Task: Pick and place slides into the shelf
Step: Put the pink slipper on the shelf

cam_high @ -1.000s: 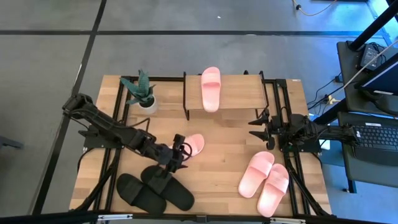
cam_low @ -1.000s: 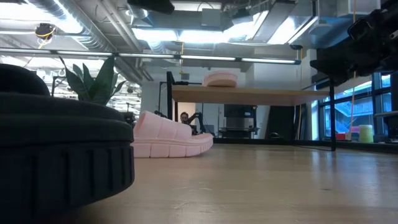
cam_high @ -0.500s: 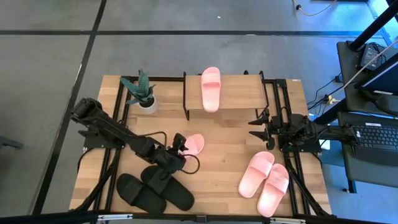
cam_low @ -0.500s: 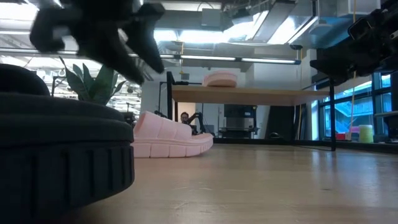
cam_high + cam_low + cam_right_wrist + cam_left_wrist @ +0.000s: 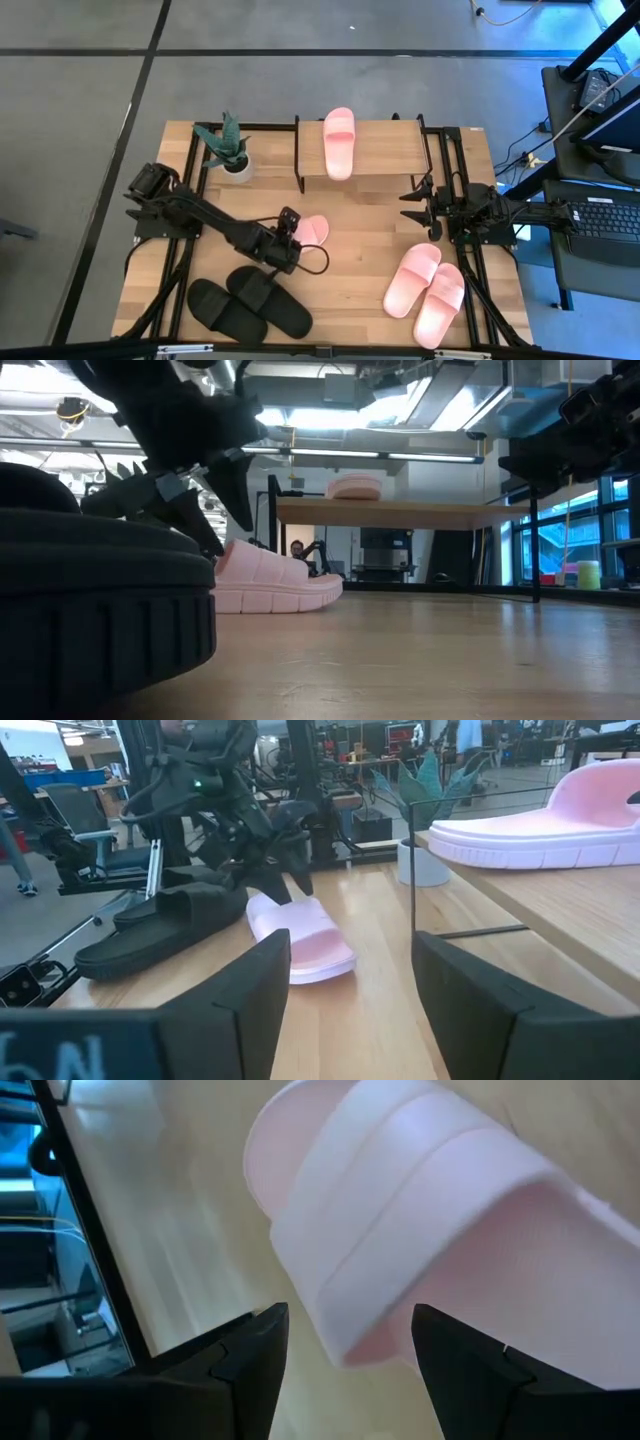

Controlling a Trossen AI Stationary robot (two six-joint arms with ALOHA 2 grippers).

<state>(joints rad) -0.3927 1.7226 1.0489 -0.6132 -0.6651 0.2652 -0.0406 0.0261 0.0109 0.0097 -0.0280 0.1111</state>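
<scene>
A loose pale pink slide [image 5: 313, 229] lies sole down on the tabletop in front of the shelf [image 5: 385, 150]. My left gripper [image 5: 291, 232] is open and low over its near-left end. In the left wrist view the left gripper [image 5: 350, 1320] has its fingers on either side of the slide's wide strap [image 5: 400, 1210], and a gap shows beside one finger. Another pink slide [image 5: 338, 142] rests sole down on the shelf's top board. My right gripper [image 5: 420, 212] waits open at the table's right side, to the right of the shelf.
A black pair [image 5: 250, 305] lies at the near-left corner, just near of my left arm. A pink pair [image 5: 425, 285] lies near right. A potted plant [image 5: 228, 148] stands left of the shelf. Bare wood [image 5: 360, 235] lies between the two grippers.
My left gripper has come down and moved slightly toward the far edge, onto the loose pink slide's near end. In the low view it dropped in from above until its fingers reached the slide. The slide has stayed put.
</scene>
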